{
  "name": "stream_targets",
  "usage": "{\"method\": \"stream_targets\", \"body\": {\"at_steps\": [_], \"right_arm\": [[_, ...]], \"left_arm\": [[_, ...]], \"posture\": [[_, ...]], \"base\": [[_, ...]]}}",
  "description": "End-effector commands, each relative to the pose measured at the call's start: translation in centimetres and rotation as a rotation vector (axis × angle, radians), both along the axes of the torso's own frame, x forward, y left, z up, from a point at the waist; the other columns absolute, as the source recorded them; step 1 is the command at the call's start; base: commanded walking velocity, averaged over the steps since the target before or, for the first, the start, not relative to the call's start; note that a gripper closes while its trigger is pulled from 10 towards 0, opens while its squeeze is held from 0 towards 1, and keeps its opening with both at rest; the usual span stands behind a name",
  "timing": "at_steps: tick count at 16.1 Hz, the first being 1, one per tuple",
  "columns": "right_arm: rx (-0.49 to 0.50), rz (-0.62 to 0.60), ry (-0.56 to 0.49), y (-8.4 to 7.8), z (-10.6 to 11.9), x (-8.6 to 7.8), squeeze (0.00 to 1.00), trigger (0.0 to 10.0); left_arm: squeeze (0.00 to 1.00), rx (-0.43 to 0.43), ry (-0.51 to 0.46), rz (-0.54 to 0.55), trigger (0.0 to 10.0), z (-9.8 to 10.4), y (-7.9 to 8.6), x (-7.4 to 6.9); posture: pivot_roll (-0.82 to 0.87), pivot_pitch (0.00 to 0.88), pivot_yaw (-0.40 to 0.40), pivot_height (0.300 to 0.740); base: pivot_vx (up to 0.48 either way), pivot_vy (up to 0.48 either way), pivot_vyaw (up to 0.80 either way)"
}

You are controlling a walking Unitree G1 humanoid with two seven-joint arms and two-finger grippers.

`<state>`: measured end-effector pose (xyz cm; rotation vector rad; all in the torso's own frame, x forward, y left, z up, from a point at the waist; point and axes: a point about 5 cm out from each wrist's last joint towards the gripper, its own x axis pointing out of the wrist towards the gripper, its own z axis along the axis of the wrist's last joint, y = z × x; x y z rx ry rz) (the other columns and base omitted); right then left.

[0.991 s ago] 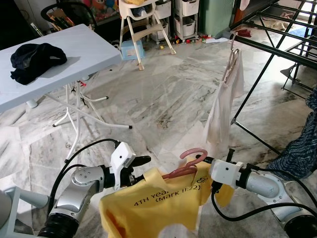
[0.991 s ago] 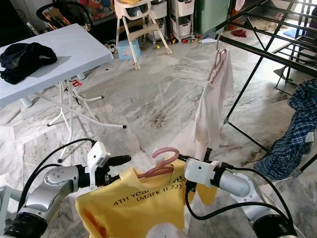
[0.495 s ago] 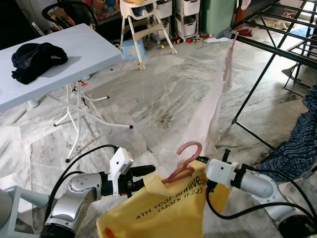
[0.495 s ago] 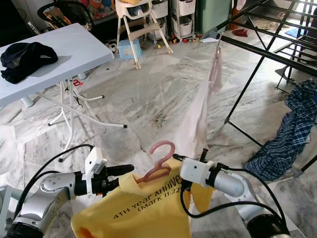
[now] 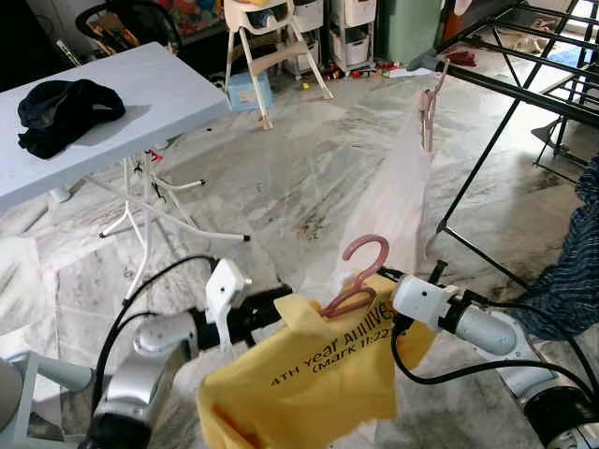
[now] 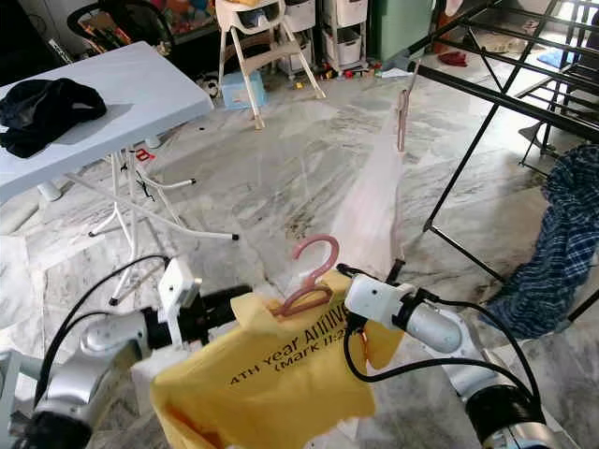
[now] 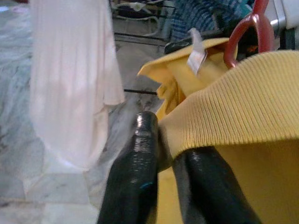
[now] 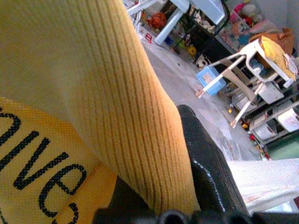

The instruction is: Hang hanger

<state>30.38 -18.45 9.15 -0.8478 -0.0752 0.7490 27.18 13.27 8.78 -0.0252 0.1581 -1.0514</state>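
Note:
A pink hanger [image 5: 358, 274] carries a yellow T-shirt [image 5: 318, 374] with black print, held up between my two arms. My left gripper [image 5: 281, 302] is shut on the shirt's left shoulder, its black fingers [image 7: 140, 154] clamped on the ribbed yellow edge. My right gripper [image 5: 383, 278] is shut on the other shoulder, where a black finger [image 8: 205, 154] presses the fabric. The hook stands upright above the collar. Ahead on the right runs the black drying rack [image 5: 524, 94]. A white garment [image 5: 398, 201] hangs from its near rail on another pink hanger [image 5: 429, 103].
A pale folding table [image 5: 140, 94] with a black garment [image 5: 61, 108] stands at the left. A high chair [image 5: 267, 56] and toy shelves line the back. Blue plaid cloth [image 5: 576, 281] drapes on the rack's right side. Marble floor lies between me and the rack.
Both grippers have moved the hanger and yellow shirt only a little, at about the same height. The white garment on the rack has swung and turned edge-on.

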Motion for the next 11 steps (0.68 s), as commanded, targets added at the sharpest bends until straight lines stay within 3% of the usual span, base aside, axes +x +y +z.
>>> {"method": "stream_targets", "body": {"at_steps": [1,3,6,11], "right_arm": [[0.030,-0.038,-0.036,0.1,0.7,0.7,0.00,0.0],[0.025,-0.111,-0.039,-0.6,0.7,1.3,0.00,0.0],[-0.075,-0.237,-0.058,-2.8,0.5,2.1,0.00,0.0],[-0.157,-0.364,-0.057,-4.8,0.2,2.8,0.00,0.0]], "left_arm": [[0.00,0.014,-0.022,0.012,0.0,0.2,0.3,-0.3],[0.00,0.020,-0.035,0.034,0.0,0.1,0.8,-0.9],[0.00,0.088,-0.094,0.044,0.0,0.6,1.8,-1.4],[0.00,0.156,-0.184,-0.012,0.0,1.8,1.4,-2.0]], "posture": [[-0.12,0.070,0.139,0.740],[-0.11,0.070,0.134,0.740],[-0.10,0.065,0.129,0.740],[-0.09,0.057,0.125,0.740]], "base": [[0.000,0.000,0.00],[0.000,0.000,0.00],[0.000,0.000,0.00],[0.000,0.000,0.00]]}}
